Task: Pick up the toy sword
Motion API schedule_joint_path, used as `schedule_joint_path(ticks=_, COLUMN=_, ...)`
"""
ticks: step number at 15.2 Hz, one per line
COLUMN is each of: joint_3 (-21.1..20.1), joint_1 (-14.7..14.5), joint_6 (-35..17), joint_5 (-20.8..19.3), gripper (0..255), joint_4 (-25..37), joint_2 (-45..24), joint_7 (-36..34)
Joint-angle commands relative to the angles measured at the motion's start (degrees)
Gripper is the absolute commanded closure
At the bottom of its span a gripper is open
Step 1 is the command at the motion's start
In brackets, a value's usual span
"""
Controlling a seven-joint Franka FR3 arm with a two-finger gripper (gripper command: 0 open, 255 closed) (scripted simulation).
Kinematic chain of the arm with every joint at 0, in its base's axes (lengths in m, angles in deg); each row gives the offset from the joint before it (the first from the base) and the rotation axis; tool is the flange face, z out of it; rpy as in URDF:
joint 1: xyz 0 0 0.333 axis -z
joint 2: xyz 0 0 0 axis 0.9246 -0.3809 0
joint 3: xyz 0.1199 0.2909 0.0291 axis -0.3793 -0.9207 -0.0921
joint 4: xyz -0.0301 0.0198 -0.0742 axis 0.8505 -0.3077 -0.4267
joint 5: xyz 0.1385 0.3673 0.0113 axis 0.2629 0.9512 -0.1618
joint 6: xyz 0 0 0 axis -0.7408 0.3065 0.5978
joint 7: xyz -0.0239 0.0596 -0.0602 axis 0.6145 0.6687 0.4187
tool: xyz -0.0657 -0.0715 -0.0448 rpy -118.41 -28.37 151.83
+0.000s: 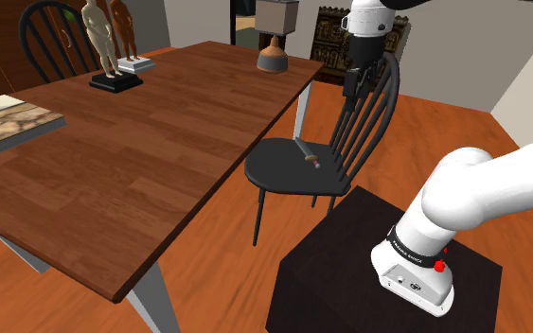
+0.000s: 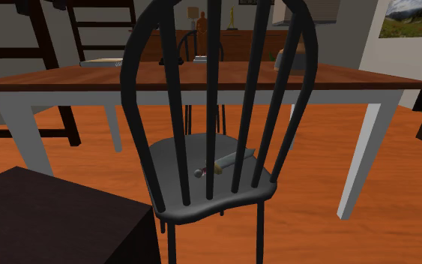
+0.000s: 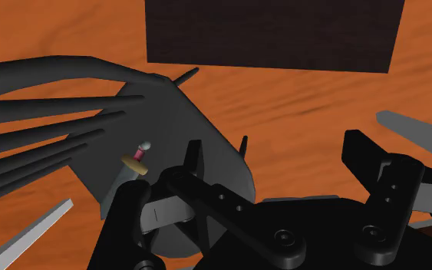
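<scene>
On black chair seat (image 1: 275, 172), close to spindle back: toy sword (image 1: 309, 155) lying flat, grey blade, short hilt. Gripper (image 1: 357, 85) high beside chair's top rail, fingers spread wide, empty. I judge sword light, stiff, thin, low-lying; I favour pinching across blade just past guard.

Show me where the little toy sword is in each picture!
Shoulder view: toy sword right of middle, on the black chair's seat, beside the table.
Second exterior view: the sword near the middle, seen through the chair's back spindles.
Wrist view: the sword's handle on the seat, close by the gripper.
Shared landmark: the black chair.
</scene>
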Motion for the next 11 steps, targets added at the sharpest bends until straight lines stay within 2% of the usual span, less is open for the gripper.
schedule_joint_path(ticks=1, joint_3=0.0, joint_1=0.0, joint_6=0.0, joint_5=0.0, gripper=0, joint_4=0.0, joint_2=0.0, joint_7=0.0)
schedule_joint_path(ticks=11, joint_3=7.0, joint_1=3.8, joint_6=-16.9, joint_5=-1.4, gripper=0, joint_4=-0.9, joint_2=-15.8, joint_7=1.6)
